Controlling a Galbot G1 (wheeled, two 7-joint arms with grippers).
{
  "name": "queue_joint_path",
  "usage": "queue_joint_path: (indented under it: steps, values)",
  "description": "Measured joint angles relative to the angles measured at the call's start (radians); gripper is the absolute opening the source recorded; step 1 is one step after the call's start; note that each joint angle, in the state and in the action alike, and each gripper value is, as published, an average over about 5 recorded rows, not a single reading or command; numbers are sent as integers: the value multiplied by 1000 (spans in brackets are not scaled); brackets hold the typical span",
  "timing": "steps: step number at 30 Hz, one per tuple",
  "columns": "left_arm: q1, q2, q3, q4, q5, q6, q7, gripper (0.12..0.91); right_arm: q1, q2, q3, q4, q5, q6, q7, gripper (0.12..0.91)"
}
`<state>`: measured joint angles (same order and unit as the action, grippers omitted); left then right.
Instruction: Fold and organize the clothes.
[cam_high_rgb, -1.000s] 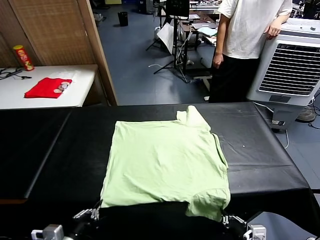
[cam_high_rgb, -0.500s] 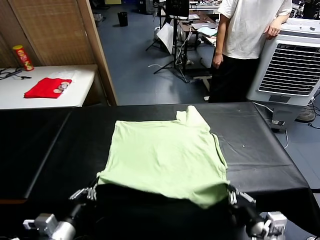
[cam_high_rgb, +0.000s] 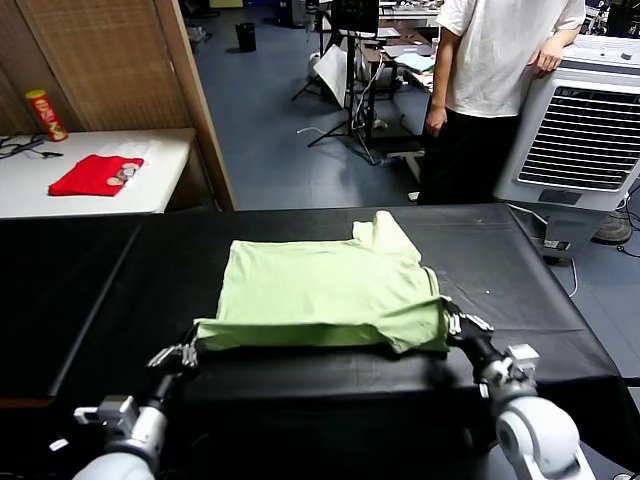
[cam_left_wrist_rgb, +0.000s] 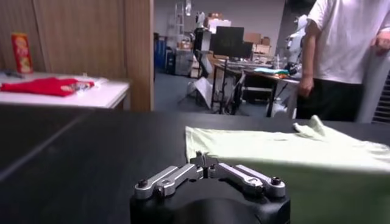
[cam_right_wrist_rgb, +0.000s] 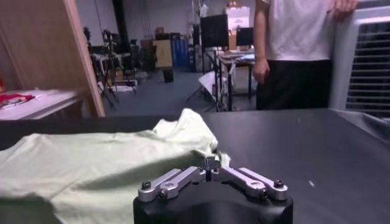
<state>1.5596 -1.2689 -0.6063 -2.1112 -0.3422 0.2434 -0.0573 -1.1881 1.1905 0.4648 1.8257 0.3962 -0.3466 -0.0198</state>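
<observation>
On the far left, a red garment and a tall red can are on a white side surface, well apart from our work. We are holding the left gripper at the near left corner of the pale green T-shirt, with its jaws clenched on the hem. The T-shirt is lying on the black surface near its middle; its near edge is raised off the surface and folded over toward the far side. We are holding the right gripper at the near right corner, its jaws also clenched on the fabric. Beyond the surface on the right, a person in a white T-shirt is standing beside a white air cooler.
</observation>
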Motion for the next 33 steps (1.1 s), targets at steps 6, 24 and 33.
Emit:
queue_joint_path:
  steps: [6, 24, 33]
  values:
    - [-70, 11, 30, 70, 16, 9, -3, 126, 4, -11, -1, -6, -18, -40, -39, 288]
    - [-44, 30, 26, 78, -19, 50, 2, 757, -271, -48, 95, 208, -47, -88, -28, 761]
    - [11, 27, 24, 51, -114, 96, 18, 797, -288, -45, 89, 205, -61, -85, -33, 437]
